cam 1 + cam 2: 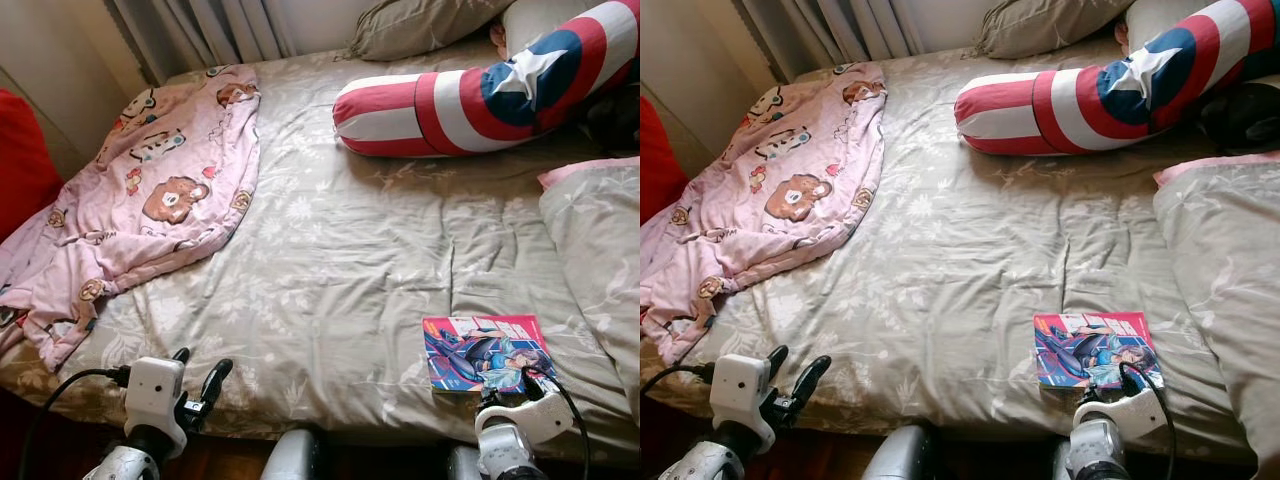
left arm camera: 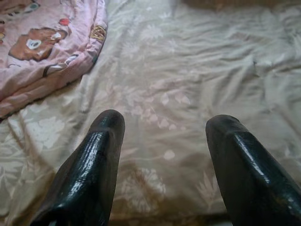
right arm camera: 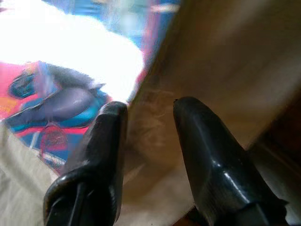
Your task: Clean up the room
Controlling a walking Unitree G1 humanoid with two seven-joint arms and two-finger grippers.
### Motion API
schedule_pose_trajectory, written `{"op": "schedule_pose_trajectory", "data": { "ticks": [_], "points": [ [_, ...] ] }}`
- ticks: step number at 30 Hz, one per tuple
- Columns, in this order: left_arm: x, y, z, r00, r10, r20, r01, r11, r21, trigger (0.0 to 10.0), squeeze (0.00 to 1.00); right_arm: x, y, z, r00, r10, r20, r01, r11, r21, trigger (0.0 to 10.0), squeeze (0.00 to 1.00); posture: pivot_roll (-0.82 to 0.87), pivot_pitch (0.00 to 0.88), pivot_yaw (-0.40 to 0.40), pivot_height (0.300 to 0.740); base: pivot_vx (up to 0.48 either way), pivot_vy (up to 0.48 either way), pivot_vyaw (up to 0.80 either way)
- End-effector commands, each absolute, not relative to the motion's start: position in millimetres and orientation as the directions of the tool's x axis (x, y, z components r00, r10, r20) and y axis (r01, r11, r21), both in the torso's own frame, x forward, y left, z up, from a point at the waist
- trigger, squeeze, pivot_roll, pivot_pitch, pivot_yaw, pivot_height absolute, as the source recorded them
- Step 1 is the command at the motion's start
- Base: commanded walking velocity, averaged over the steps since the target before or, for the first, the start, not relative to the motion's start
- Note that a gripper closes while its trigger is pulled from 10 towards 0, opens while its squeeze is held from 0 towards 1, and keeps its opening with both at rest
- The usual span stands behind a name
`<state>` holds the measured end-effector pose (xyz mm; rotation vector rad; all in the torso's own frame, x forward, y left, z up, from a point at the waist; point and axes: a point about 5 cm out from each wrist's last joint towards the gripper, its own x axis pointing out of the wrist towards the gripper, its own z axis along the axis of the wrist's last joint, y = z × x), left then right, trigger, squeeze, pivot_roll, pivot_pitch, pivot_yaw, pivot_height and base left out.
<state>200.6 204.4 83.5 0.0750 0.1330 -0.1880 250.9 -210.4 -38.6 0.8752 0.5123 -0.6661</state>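
Right end effector (image 3: 146,122), fingers parted and holding nothing, poised at the comic book (image 1: 487,353) near the bed's (image 1: 340,260) front edge, presumably for pickup; left end effector (image 2: 162,141) released, hovering over bare bedding.

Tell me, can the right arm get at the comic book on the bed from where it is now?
Probably yes. The right gripper sits at the near edge of the comic book, fingers open, at the book's edge. Nothing lies between them on the bed, and the book lies flat near the bed's front edge.
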Motion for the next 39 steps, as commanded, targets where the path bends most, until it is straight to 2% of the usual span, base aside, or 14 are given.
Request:
{"op": "schedule_pose_trajectory", "data": {
  "ticks": [1,3,6,8,11,13,16,20,24,25,31,32,39],
  "points": [
    [200.1,207.6,77.2,0.973,-0.163,-0.161,0.178,0.981,0.082,10.0,0.0,251.6,-203.4,-39.0,0.708,-0.296,-0.641,0.671,0.564,0.481,10.0,0.0,0.21,0.067,0.154,0.643,0.0,0.0,0.0],
    [204.8,206.6,77.4,0.977,-0.156,-0.143,0.168,0.983,0.076,10.0,0.0,258.1,-206.0,-30.9,0.767,-0.299,-0.567,0.582,0.697,0.419,10.0,0.0,0.19,0.051,0.141,0.643,0.0,0.0,0.0],
    [208.1,206.0,77.0,0.979,-0.154,-0.135,0.165,0.984,0.074,10.0,0.0,260.4,-207.2,-26.9,0.796,-0.302,-0.525,0.546,0.731,0.408,10.0,0.0,0.17,0.04,0.135,0.643,0.0,0.0,0.0],
    [216.3,202.9,73.5,0.981,-0.151,-0.122,0.159,0.985,0.061,10.0,0.0,259.4,-211.3,-20.5,0.851,-0.304,-0.429,0.476,0.793,0.382,10.0,0.0,0.13,0.011,0.121,0.643,0.0,0.0,0.0],
    [224.4,197.9,67.7,0.982,-0.149,-0.112,0.155,0.987,0.041,10.0,0.0,248.6,-216.3,-20.5,0.868,-0.324,-0.375,0.46,0.81,0.363,10.0,0.0,0.09,0.0,0.109,0.643,0.0,0.0,0.0],
    [233.2,194.8,56.5,0.983,-0.135,-0.128,0.139,0.99,0.024,10.0,0.0,245.0,-215.7,-20.8,0.882,-0.31,-0.356,0.423,0.854,0.303,10.0,0.0,0.06,0.0,0.102,0.643,0.0,0.0,0.0],
    [236.8,194.4,47.8,0.982,-0.118,-0.15,0.12,0.993,0.01,10.0,0.0,245.8,-210.6,-24.6,0.881,-0.267,-0.39,0.387,0.881,0.272,10.0,0.0,0.05,0.0,0.095,0.643,0.0,0.0,0.0],
    [241.1,199.6,44.7,0.987,-0.062,-0.15,0.059,0.998,-0.025,10.0,0.0,269.7,-203.4,-3.9,0.94,-0.171,-0.294,0.245,0.941,0.235,10.0,0.0,0.03,0.0,0.069,0.643,0.0,0.0,0.0],
    [241.6,202.0,42.4,0.988,-0.039,-0.149,0.034,0.999,-0.04,10.0,0.0,277.4,-201.2,6.7,0.965,-0.113,-0.236,0.158,0.971,0.181,10.0,0.0,0.02,0.0,0.064,0.643,0.0,0.0,0.0],
    [240.8,202.4,36.2,0.986,-0.027,-0.162,0.019,0.999,-0.049,10.0,0.0,280.0,-199.2,12.6,0.977,-0.067,-0.202,0.099,0.984,0.151,10.0,0.0,0.02,0.0,0.06,0.643,0.0,0.0,0.0],
    [242.8,201.1,8.8,0.968,0.038,-0.25,-0.078,0.985,-0.154,10.0,0.0,277.3,-198.7,4.6,0.962,0.028,-0.273,0.006,0.992,0.123,10.0,0.0,0.0,0.0,0.048,0.667,0.0,0.0,0.0],
    [241.3,199.4,-0.9,0.955,0.028,-0.294,-0.076,0.985,-0.152,10.0,0.0,270.7,-198.2,-6.1,0.941,0.022,-0.339,0.015,0.994,0.106,10.0,0.0,0.0,0.0,0.05,0.677,0.0,0.0,0.0],
    [234.5,197.1,-24.9,0.902,-0.017,-0.431,-0.039,0.992,-0.121,10.0,0.0,245.0,-193.7,-35.8,0.861,0.027,-0.507,0.047,0.99,0.133,10.0,0.0,0.01,0.0,0.052,0.712,0.0,0.0,0.0]
  ]
}}
